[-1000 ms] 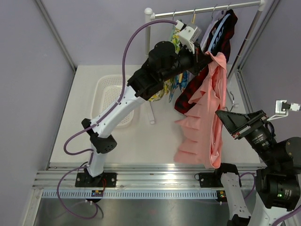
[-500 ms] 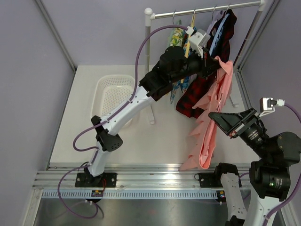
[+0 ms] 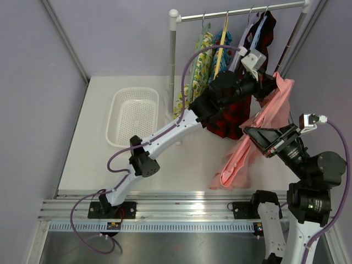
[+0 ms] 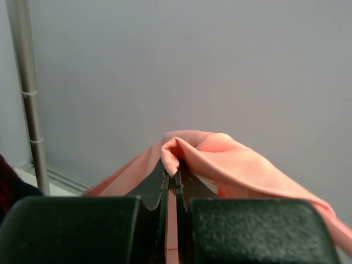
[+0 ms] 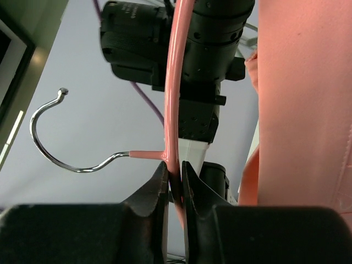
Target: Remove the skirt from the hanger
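The salmon-pink skirt (image 3: 264, 124) hangs stretched in the air at the right, from high near the rail down to the table. My left gripper (image 3: 273, 85) is shut on its upper edge; the left wrist view shows a pink fold (image 4: 181, 151) pinched between the jaws. My right gripper (image 3: 254, 133) is shut on the hanger: the right wrist view shows its thin pink bar (image 5: 175, 99) clamped between the fingers, with the grey metal hook (image 5: 52, 143) sticking out to the left and free of the rail. Skirt fabric (image 5: 302, 104) fills the right of that view.
A clothes rail (image 3: 242, 11) at the back holds floral garments (image 3: 203, 49), a yellow wooden hanger (image 3: 220, 52) and a red-and-black plaid garment (image 3: 236, 113). A white basket (image 3: 133, 116) sits on the table at the left. The rail's post (image 4: 27, 93) stands left of my left gripper.
My left arm has swung right and stretched out, carrying the skirt's top edge past the plaid garment. My right gripper has stayed at about the same height with the hanger. The skirt is pulled into a tighter, narrower band.
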You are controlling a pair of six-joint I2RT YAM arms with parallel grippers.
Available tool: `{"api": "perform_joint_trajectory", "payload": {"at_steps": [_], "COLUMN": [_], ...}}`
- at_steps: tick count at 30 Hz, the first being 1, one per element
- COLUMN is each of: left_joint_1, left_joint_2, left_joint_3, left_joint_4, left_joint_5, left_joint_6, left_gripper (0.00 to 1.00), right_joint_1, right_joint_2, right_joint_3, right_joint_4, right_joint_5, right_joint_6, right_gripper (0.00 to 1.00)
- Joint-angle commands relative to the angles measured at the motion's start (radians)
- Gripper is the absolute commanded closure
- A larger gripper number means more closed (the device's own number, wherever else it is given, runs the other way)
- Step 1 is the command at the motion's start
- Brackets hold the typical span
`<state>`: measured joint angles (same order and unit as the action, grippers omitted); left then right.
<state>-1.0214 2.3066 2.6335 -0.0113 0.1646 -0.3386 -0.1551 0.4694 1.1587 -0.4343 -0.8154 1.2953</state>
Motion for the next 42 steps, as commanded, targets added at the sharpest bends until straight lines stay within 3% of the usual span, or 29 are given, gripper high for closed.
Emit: {"api": "perform_joint_trajectory", "payload": {"at_steps": [1, 3, 5, 8, 9, 10, 12, 17, 22, 25, 27, 31, 32, 33, 34, 35, 36, 37, 38, 39, 40, 41, 42], "left_joint_1": [-0.009, -0.035, -0.054, -0.081, -0.086, -0.088, -0.088, -0.115, -0.255, -0.328, -0.361, -0.393, -0.391, -0.379, -0.356, -0.274, -0.228, -0.139, -0.097, -0.06, 0.027, 0.081, 0.142], "left_joint_2": [0.04, -0.014, -0.082, -0.318, -0.378, -0.486, -0.568, -0.844, -1.056, -1.136, -1.151, -1.042, -0.996, -0.937, -0.753, -0.64, -0.484, -0.215, -0.12, -0.112, -0.157, -0.285, -0.295], "left_joint_3": [0.034, 0.02, -0.093, -0.338, -0.504, -0.559, -0.647, -0.762, -1.035, -1.105, -1.142, -1.032, -0.982, -0.836, -0.691, -0.527, -0.07, 0.147, 0.286, 0.191, 0.025, -0.136, -0.177], "left_joint_4": [0.161, 0.165, 0.174, 0.296, 0.33, 0.368, 0.347, 0.16, 0.153, 0.094, 0.07, -0.033, -0.024, -0.024, -0.098, -0.184, -0.284, -0.402, -0.389, -0.328, -0.142, -0.075, -0.091], "left_joint_5": [-0.292, -0.307, -0.303, -0.281, -0.28, -0.281, -0.293, -0.189, -0.355, -0.424, -0.442, -0.52, -0.606, -0.66, -0.7, -0.698, -0.705, -0.711, -0.744, -0.785, -0.801, -0.771, -0.74], "left_joint_6": [0.159, 0.187, 0.219, 0.28, 0.294, 0.305, 0.305, 0.265, 0.307, 0.244, 0.234, 0.33, 0.389, 0.439, 0.501, 0.512, 0.518, 0.561, 0.588, 0.63, 0.613, 0.549, 0.448], "left_gripper": [1.0, 1.0, 1.0, 1.0, 1.0, 1.0, 1.0, 1.0, 1.0, 1.0, 1.0, 1.0, 1.0, 1.0, 1.0, 1.0, 1.0, 1.0, 1.0, 1.0, 1.0, 1.0, 1.0], "right_joint_1": [0.017, 0.015, 0.022, 0.055, 0.063, 0.068, 0.069, 0.072, 0.071, 0.072, 0.071, 0.071, 0.071, 0.075, 0.083, 0.1, 0.104, 0.111, 0.121, 0.147, 0.15, 0.185, 0.222], "right_joint_2": [-0.141, -0.146, -0.135, -0.088, -0.053, -0.042, -0.02, 0.034, 0.097, 0.159, 0.187, 0.212, 0.215, 0.216, 0.215, 0.213, 0.209, 0.206, 0.201, 0.204, 0.204, 0.207, 0.206], "right_joint_3": [-0.036, -0.051, -0.041, 0.045, 0.067, 0.061, 0.027, 0.002, 0.14, 0.226, 0.24, 0.22, 0.217, 0.216, 0.214, 0.214, 0.223, 0.249, 0.269, 0.326, 0.357, 0.378, 0.386], "right_joint_4": [0.08, 0.075, 0.084, 0.007, -0.007, 0.056, 0.182, 0.227, -0.108, -0.252, -0.271, -0.196, -0.186, -0.179, -0.157, -0.138, -0.129, -0.126, -0.135, -0.18, -0.21, -0.218, -0.192], "right_joint_5": [-0.334, -0.335, -0.332, -0.317, -0.3, -0.303, -0.318, -0.308, -0.203, -0.139, -0.104, -0.158, -0.197, -0.214, -0.237, -0.276, -0.289, -0.301, -0.309, -0.311, -0.308, -0.312, -0.323], "right_joint_6": [0.137, 0.136, 0.122, -0.012, -0.033, -0.022, 0.096, 0.101, -0.128, -0.29, -0.31, -0.28, -0.271, -0.265, -0.24, -0.225, -0.219, -0.206, -0.208, -0.22, -0.252, -0.248, -0.223], "right_gripper": [1.0, 1.0, 1.0, 1.0, 1.0, 1.0, 1.0, 1.0, 1.0, 1.0, 1.0, 1.0, 1.0, 1.0, 1.0, 1.0, 1.0, 1.0, 1.0, 1.0, 1.0, 1.0, 1.0]}}
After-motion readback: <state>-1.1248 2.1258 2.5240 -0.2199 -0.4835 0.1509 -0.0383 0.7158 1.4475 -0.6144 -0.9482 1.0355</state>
